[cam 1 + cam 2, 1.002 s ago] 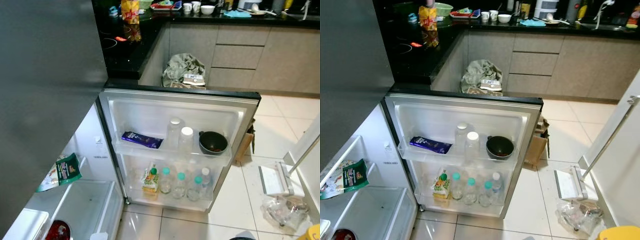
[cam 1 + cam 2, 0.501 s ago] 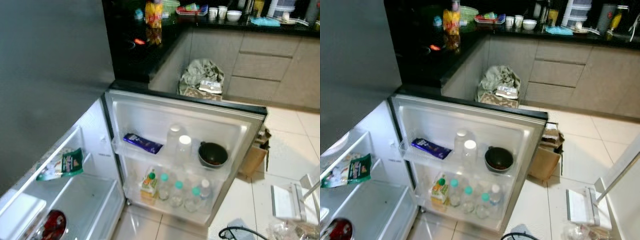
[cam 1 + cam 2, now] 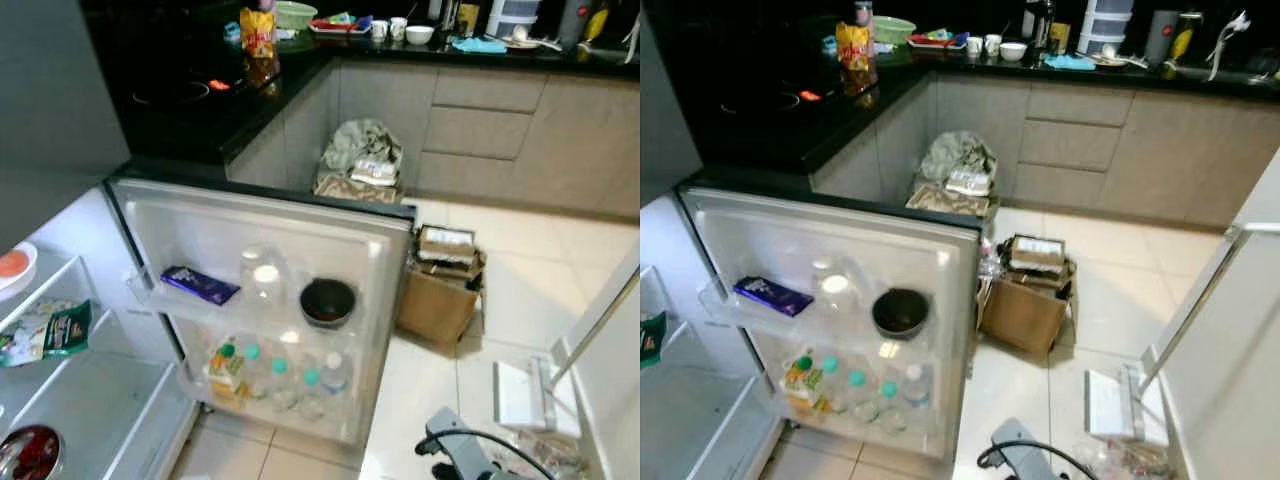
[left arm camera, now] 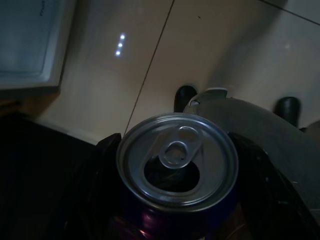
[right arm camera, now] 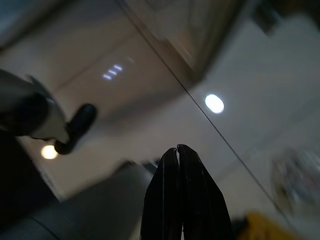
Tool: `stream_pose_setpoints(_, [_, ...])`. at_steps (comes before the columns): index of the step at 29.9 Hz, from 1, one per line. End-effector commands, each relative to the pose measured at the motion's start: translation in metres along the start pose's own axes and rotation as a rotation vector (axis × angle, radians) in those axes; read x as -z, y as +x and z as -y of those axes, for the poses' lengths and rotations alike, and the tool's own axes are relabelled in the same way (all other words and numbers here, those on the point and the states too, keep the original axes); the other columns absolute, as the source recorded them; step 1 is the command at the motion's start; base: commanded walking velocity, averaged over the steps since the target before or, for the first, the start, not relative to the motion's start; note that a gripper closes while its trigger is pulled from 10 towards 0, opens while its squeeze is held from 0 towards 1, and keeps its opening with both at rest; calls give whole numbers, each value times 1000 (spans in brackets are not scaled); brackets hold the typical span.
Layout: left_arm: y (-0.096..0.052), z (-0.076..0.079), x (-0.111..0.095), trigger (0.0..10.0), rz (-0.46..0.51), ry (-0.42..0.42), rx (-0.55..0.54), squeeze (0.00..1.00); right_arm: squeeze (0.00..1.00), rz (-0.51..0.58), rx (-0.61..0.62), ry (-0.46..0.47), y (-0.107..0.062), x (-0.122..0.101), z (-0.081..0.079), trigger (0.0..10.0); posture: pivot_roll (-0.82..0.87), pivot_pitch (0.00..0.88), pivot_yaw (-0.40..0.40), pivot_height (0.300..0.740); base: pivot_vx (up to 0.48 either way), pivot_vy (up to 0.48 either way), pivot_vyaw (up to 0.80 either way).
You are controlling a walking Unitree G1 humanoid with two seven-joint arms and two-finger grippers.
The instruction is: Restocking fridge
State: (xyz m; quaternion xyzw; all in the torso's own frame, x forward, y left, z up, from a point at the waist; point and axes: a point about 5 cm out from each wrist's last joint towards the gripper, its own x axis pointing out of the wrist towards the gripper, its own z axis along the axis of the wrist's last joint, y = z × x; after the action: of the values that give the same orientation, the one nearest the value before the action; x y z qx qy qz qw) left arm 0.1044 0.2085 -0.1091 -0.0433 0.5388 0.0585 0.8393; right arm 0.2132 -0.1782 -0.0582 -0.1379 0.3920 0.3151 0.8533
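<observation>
Open fridge door (image 3: 262, 262) seen from the head camera, its two racks partly stocked. The upper rack carries a dark blue packet (image 3: 200, 285), two clear lidded jars (image 3: 264, 285) and a dark bowl (image 3: 327, 302); the lower rack holds a juice carton (image 3: 226, 368) beside a row of water bottles (image 3: 290, 372) with green and white caps. Inside the fridge, a green snack bag (image 3: 48, 331) lies on a shelf.

The left gripper (image 4: 175, 210) is clamped on a drink can (image 4: 177, 160), its black fingers pressed to either side; the can hangs low over the tiled floor (image 4: 150, 50), away from the racks. The tab appears lifted and the mouth open. The right gripper (image 5: 182, 195) has its fingers pressed together, holding nothing.

Judged stage: restocking is under way, with the can yet to be placed.

Writing on the packet, carton, bag and can is too small or dark to read.
</observation>
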Motion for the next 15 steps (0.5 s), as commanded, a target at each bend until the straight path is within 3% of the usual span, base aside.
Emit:
stream_pose_setpoints(1, [0,2,2,10000,-6,-15,2,0,0,54,-44,-35,1,-13,1,10000,-112,0,0,740,0,0,0])
stream_pose_setpoints(4, [0,0,2,10000,-4,-17,-9,0,0,88,-84,-47,2,-21,1,10000,-112,0,0,740,0,0,0])
stream_pose_setpoints(10, [-1,-7,-3,10000,25,-33,-66,0,0,160,-306,-123,1,-39,-8,10000,-108,0,-10,740,0,0,0])
stream_pose_setpoints(15, [-1,-15,-11,10000,63,-65,-120,0,0,193,-404,-149,0,-45,-13,10000,-108,0,-11,740,0,0,0])
